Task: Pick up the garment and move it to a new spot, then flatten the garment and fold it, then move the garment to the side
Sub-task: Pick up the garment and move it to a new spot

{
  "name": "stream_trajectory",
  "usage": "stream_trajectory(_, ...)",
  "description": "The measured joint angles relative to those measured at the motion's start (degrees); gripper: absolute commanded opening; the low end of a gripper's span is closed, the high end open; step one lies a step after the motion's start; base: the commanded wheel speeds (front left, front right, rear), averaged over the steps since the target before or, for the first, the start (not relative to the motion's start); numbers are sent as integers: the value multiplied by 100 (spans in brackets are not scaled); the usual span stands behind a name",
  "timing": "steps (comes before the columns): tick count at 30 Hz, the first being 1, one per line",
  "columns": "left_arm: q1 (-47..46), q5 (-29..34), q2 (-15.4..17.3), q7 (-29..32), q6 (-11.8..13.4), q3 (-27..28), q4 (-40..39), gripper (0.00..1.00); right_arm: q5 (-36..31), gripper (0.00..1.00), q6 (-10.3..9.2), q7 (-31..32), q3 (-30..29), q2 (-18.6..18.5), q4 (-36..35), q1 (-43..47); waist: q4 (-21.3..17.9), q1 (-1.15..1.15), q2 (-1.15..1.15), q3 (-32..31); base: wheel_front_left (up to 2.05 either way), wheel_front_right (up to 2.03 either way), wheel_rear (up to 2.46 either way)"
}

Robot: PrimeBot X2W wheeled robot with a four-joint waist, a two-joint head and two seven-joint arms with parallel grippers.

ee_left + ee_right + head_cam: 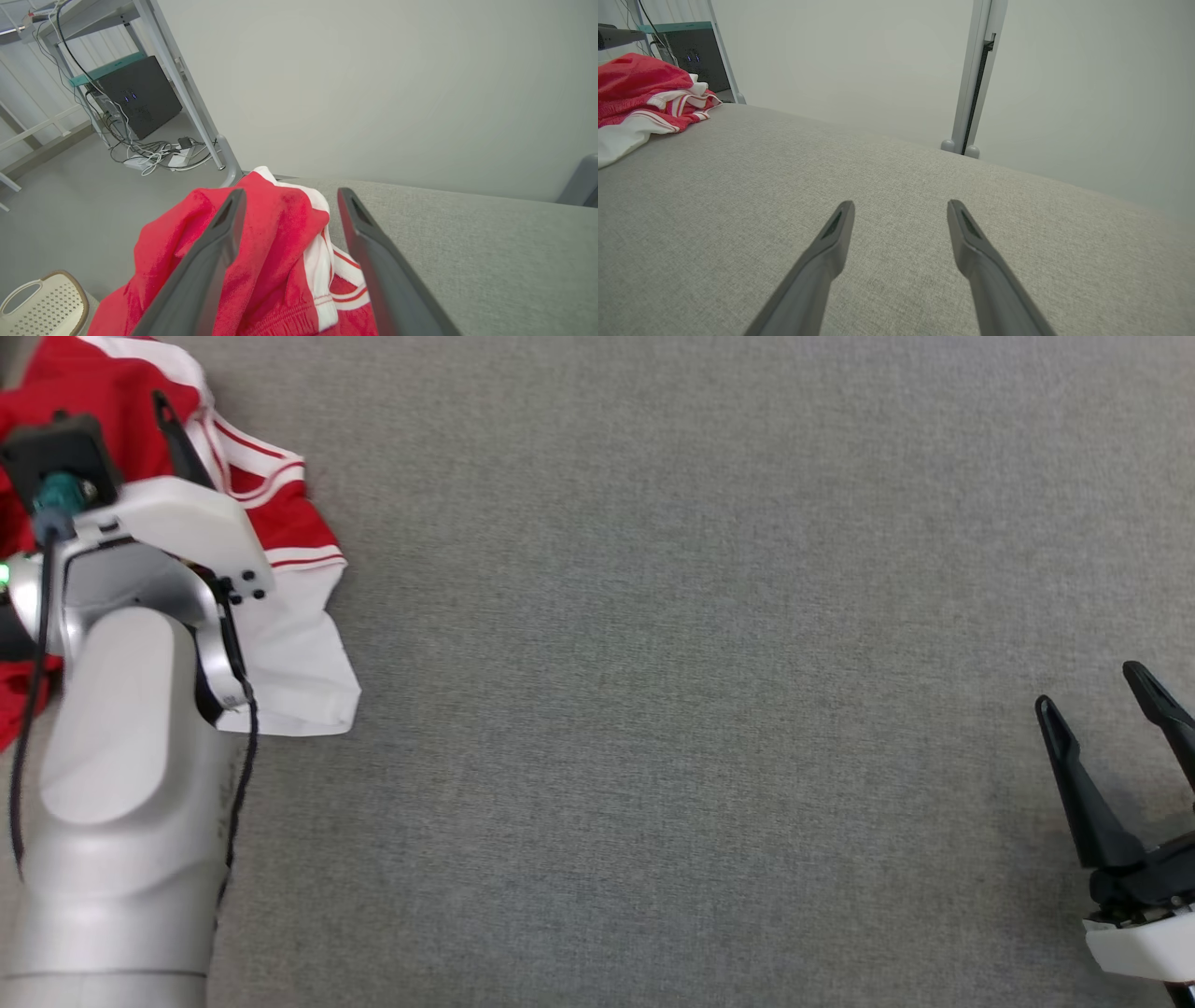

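The garment is red with white panels and stripes. It lies crumpled at the far left of the grey fabric-covered table, at its left edge. My left arm reaches over it. In the left wrist view my left gripper is open, its two dark fingers straddling the raised red bunch of the garment; I cannot tell whether they touch it. My right gripper is open over bare table at the lower right, far from the garment. Nothing is between its fingers.
Beyond the table's left edge, a white perforated basket stands on the floor. Further off, a black computer case sits under a metal-framed bench amid cables. A grey upright post stands behind the table's far edge.
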Motion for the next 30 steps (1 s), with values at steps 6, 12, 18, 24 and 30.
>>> stream_trajectory(6, -522, 41, 235, 347, 287, 163, 513, 100, 131, 100, 0, 0, -41, -82, -109, 9, -171, 0, 0, 288, 0, 0, 0)
stream_trajectory(12, -630, 3, 311, 620, 334, 174, 782, 100, 210, 100, 0, 0, -88, -104, -122, 77, -225, 0, 0, 358, 0, 0, 0)
stream_trajectory(18, -582, -125, 334, 835, 296, 196, 988, 100, 241, 100, 0, 0, -94, -79, -104, 99, -237, 0, 0, 305, 0, 0, 0)
stream_trajectory(24, -503, -282, 389, 957, 198, 267, 1210, 47, 265, 100, 0, 0, -92, -75, -89, 110, -235, 0, 0, 283, 0, 0, 0)
stream_trajectory(30, -528, -488, 530, 755, -8, 397, 1574, 0, 321, 100, 0, 0, -73, -100, -41, 107, -263, 0, 0, 237, 0, 0, 0)
